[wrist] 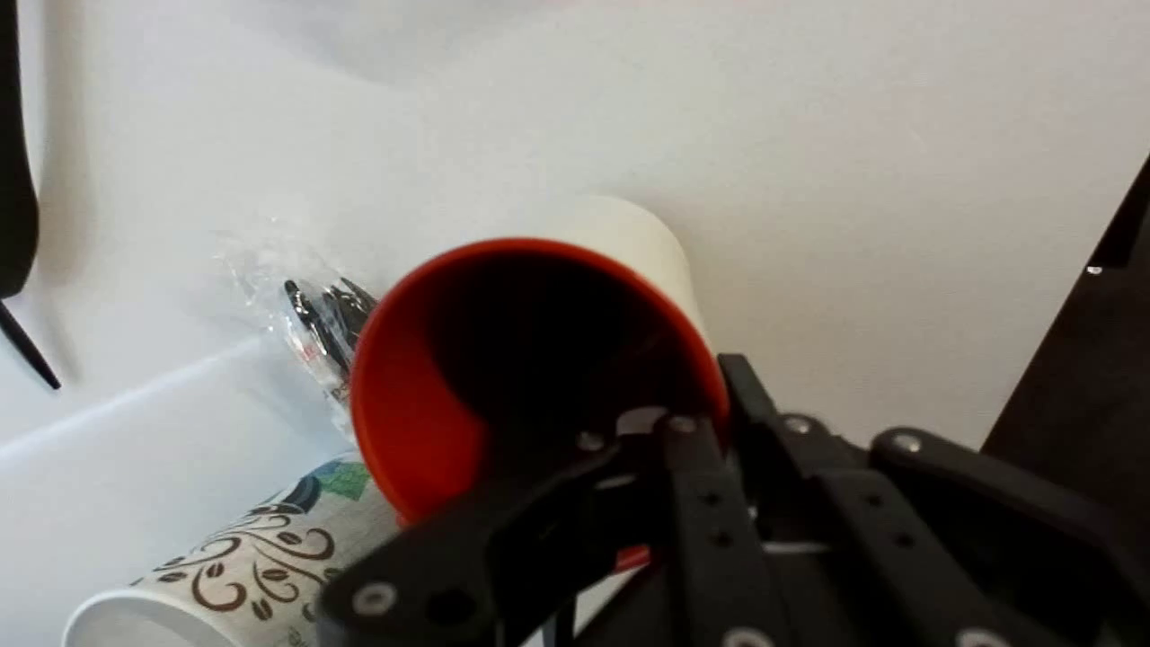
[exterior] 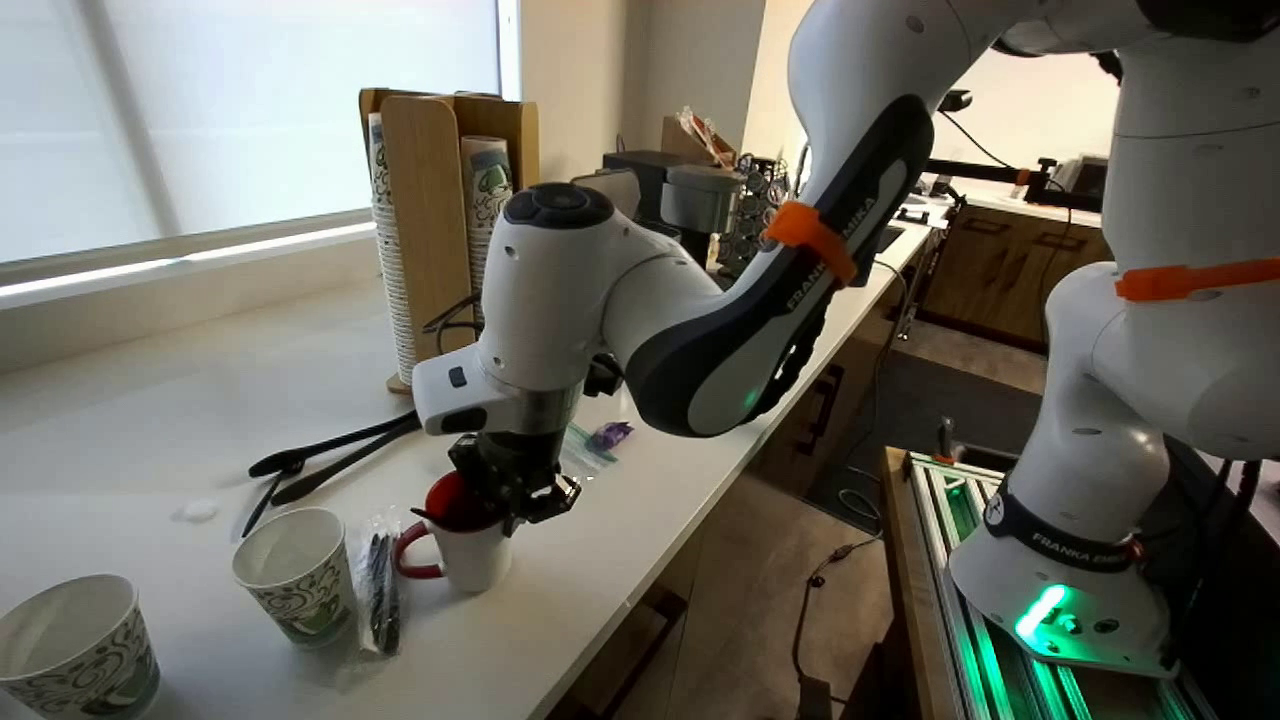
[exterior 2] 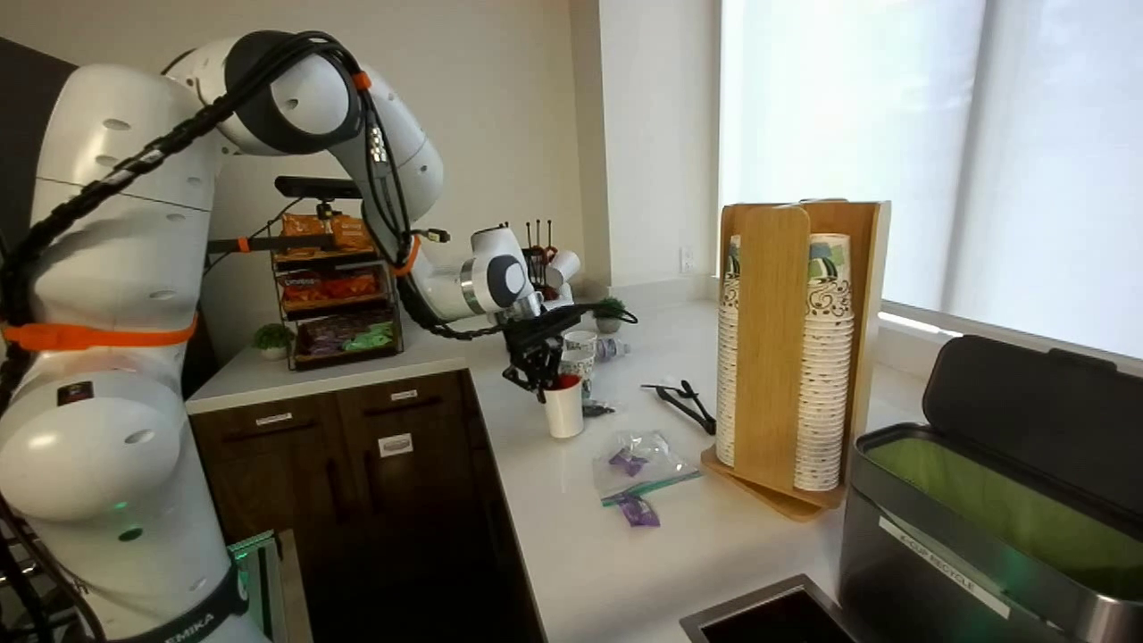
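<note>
Bright light is glowing through the wide, pale, shaded window [exterior: 300, 110], and it's washing over the long white countertop [exterior 2: 607, 580] stretching below. Farther back, a plain cream-painted wall [exterior 2: 482, 134] is rising in softer light, while a small white rectangular outlet [exterior 2: 687, 259] is sitting near the window! Down low, dark-brown wooden cabinets [exterior 2: 286, 482] are standing under the countertop, a flat dark-grey mat [exterior: 930, 390] is covering part of the brown-grey floor [exterior: 770, 560], and lighter brown wooden cabinets [exterior: 980, 260] with dark handles are filling the far end.
</note>
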`<action>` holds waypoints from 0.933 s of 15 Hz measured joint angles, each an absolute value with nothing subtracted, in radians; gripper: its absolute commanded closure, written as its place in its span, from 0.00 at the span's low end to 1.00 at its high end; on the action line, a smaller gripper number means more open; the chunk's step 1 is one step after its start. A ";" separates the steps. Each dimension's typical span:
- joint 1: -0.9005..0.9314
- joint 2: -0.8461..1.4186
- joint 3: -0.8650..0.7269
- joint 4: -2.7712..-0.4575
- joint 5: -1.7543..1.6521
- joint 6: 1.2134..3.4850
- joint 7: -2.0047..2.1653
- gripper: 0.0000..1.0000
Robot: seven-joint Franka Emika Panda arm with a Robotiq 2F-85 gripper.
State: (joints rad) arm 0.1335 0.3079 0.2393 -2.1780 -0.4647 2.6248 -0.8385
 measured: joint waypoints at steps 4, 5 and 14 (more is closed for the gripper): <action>0.137 0.311 0.244 -2.181 -0.465 2.633 -0.844 0.97; 0.137 0.312 0.244 -2.181 -0.464 2.636 -0.845 0.65; 0.137 0.305 0.244 -2.171 -0.456 2.648 -0.845 0.04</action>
State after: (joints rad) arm 0.1366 0.3053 0.2436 -2.1711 -0.4557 2.6476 -0.8453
